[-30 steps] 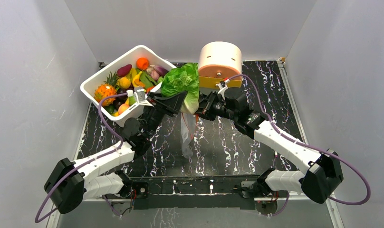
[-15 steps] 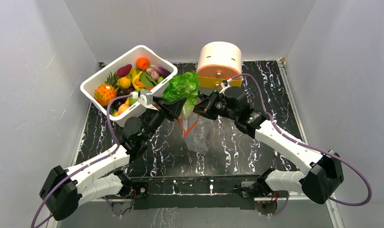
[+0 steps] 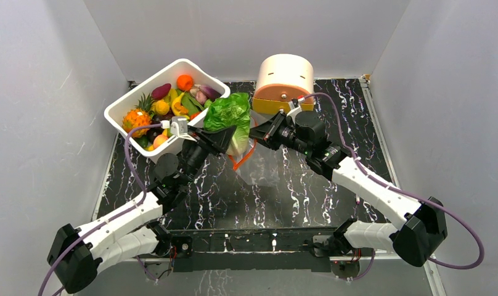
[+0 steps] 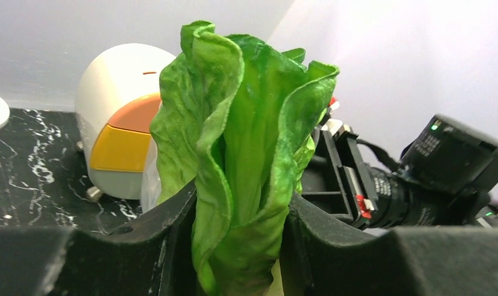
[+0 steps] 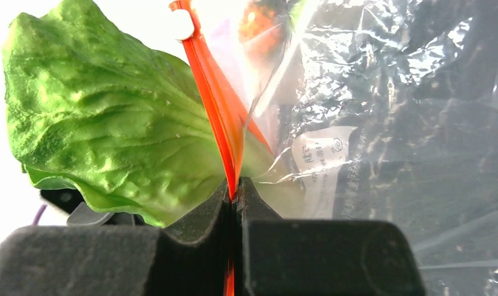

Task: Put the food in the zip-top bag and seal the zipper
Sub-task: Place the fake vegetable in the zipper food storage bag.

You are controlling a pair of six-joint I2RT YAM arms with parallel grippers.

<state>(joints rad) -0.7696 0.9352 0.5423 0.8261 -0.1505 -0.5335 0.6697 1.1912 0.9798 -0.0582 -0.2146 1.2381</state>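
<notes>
Fingers (image 4: 172,228) of the left gripper (image 4: 240,222) pinch the lower stem of a leafy green-and-white plastic toy lettuce (image 4: 246,135). It stands upright between them, with its ruffled leaves rising well above the tips. Just beyond those tips, the right gripper (image 5: 236,188) has its two black fingers pressed together on the thin orange-red zipper strip (image 5: 212,86) of a crinkly clear plastic zip-top bag (image 5: 388,92). The bag hangs over the black marbled table (image 3: 370,111). From that pinch the strip runs straight away from the fingers to a small white tab (image 5: 182,24). The lettuce sits right beside the strip on one side, and the bag's film spreads out on the other. A small white label (image 5: 317,157) lies on the film near the right fingertips; its grey print is too blurred to read. Beyond both grippers stands a round cream-and-orange drawer box (image 3: 285,74). Off to the left of the left fingers is a white rectangular tub (image 3: 126,105) holding mixed toy produce (image 3: 166,108).
</notes>
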